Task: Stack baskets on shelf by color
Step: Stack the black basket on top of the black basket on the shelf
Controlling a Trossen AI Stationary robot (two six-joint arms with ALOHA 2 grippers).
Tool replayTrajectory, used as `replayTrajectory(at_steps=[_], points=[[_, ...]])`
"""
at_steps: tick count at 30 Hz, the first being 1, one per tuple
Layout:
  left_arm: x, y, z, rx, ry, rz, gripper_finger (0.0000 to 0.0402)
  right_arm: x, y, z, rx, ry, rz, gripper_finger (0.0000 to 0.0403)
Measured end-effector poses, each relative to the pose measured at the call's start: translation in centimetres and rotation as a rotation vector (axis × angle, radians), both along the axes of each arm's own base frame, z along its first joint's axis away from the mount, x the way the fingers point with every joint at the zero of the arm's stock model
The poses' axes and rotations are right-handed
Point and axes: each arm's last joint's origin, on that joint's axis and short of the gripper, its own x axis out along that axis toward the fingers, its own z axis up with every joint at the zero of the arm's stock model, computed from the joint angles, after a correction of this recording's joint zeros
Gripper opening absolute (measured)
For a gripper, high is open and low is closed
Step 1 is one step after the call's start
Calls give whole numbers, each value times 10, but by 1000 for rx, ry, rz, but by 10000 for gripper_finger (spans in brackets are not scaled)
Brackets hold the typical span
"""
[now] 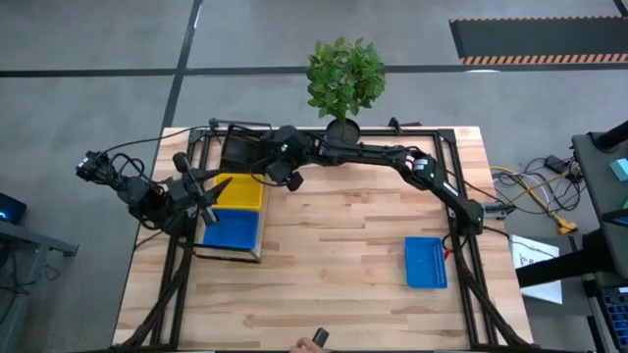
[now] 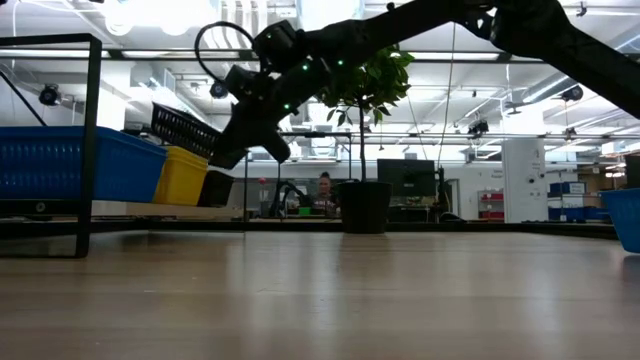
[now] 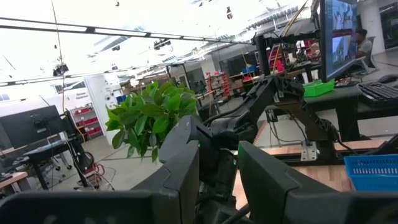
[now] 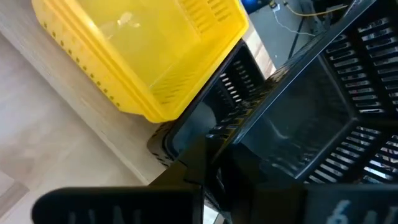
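The shelf (image 1: 232,253) lies along the table's left side and bears a blue basket (image 1: 231,229) at its near end and a yellow basket (image 1: 240,192) in the middle. My right gripper (image 1: 267,162) reaches across to the shelf's far end, shut on a black basket (image 1: 240,149). In the low view this basket (image 2: 185,130) is tilted above another black basket (image 2: 215,187) on the shelf. A further blue basket (image 1: 425,263) lies flat on the table's right side. My left gripper (image 1: 206,196) hovers open over the yellow basket. My right gripper (image 4: 217,168) holds the black basket by its rim (image 4: 249,127) on the side facing the yellow basket (image 4: 143,56), coming from the table's right and slanting down. The basket is tilted and lifted, with the second black basket (image 4: 236,87) under it; whether they touch I cannot tell.
A potted plant (image 1: 341,78) stands at the table's far edge just behind my right arm. Black frame rails (image 1: 461,196) run along the table's sides. Bare wood lies between the shelf and the blue basket on the right. A person (image 2: 325,190) sits in the room beyond.
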Motion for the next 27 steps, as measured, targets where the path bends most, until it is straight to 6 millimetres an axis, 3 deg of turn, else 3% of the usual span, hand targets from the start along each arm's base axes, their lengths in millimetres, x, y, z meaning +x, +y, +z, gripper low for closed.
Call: replayTrajectory(at_steps=[11, 20, 27], points=[[0, 0, 0, 0, 0, 1, 97, -2, -1, -8, 7, 24, -4, 24], [0, 0, 0, 0, 1, 1, 97, -2, -1, -8, 7, 24, -4, 65], [0, 0, 0, 0, 1, 1, 97, -2, -1, -8, 11, 23, -6, 69]])
